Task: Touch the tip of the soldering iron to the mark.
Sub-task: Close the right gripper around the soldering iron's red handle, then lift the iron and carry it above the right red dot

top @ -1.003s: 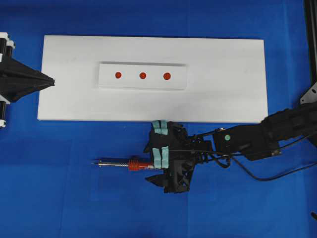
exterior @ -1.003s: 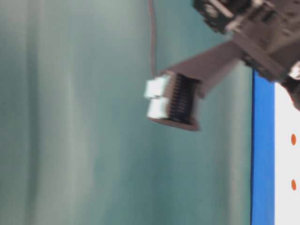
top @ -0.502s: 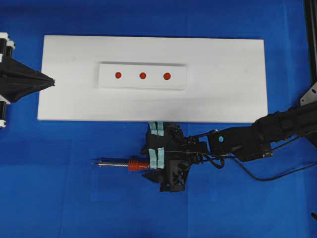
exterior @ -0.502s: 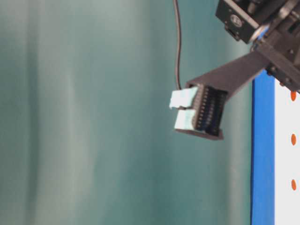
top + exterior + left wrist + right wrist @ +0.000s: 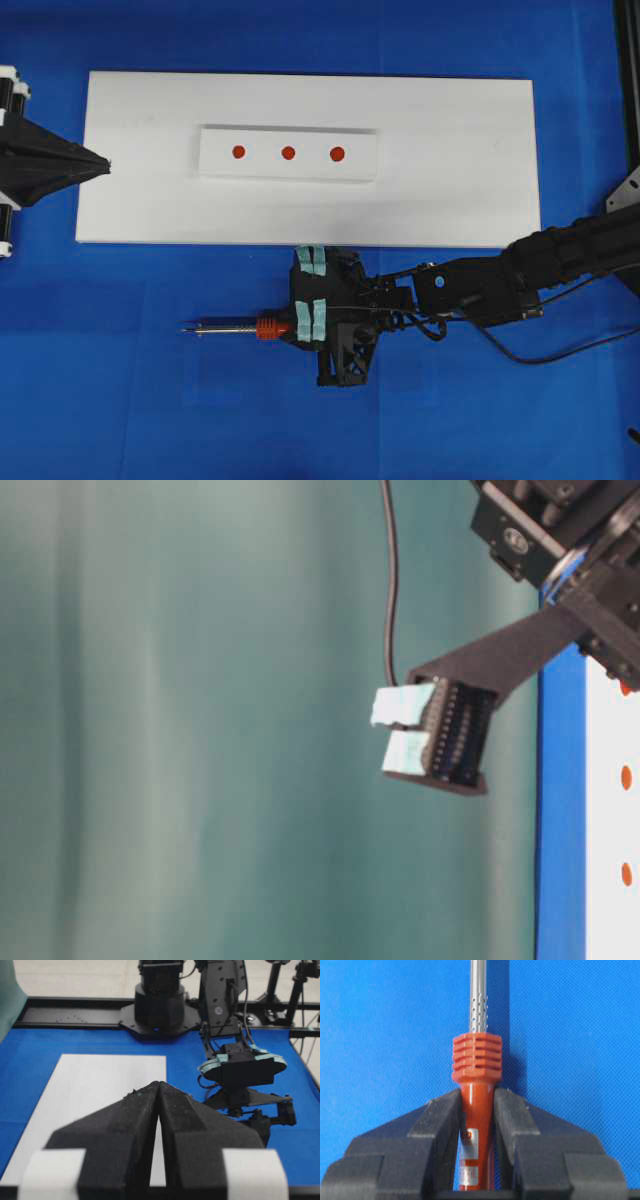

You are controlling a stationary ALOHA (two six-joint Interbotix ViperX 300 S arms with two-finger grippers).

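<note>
Iron (image 5: pixel 245 326) lies on the blue cloth (image 5: pixel 120 400) below the white board (image 5: pixel 450 180), tip pointing toward my left. My right gripper (image 5: pixel 476 1105) has its fingers (image 5: pixel 442 1120) pressed against both sides of the red handle, grasping it. Mark (image 5: pixel 288 153), the middle dot, sits up on the raised strip (image 5: pixel 360 160), well apart from the tip. My left gripper (image 5: pixel 159 1091) is clenched, fingers together, at the board's left end.

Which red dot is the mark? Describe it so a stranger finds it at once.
On the white board lies a smaller raised white strip carrying three red dots in a row. The mark is the middle one, with a matching dot on either side.
</note>
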